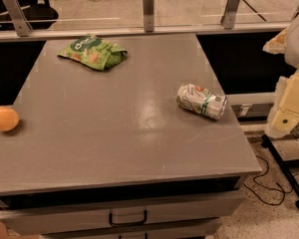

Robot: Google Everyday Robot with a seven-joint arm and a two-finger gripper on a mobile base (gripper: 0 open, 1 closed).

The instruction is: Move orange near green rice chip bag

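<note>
the orange [3,118] sits right at the left edge of the gray counter [119,143], about halfway between the front and the back. the green rice chip bag [93,52] lies flat near the back left corner, well apart from the orange. a white and green can [202,101] lies on its side close to the right edge, far from the orange and from the bag. the gripper [289,108] is off the counter, out past the right edge. it is on the same side as the can and it is not touching anything on the counter. i cannot tell if the gripper is open or closed. under the front edge there is a drawer [124,215] with a dark handle. some black wires [266,183] lie on the floor by the front right corner.
</note>
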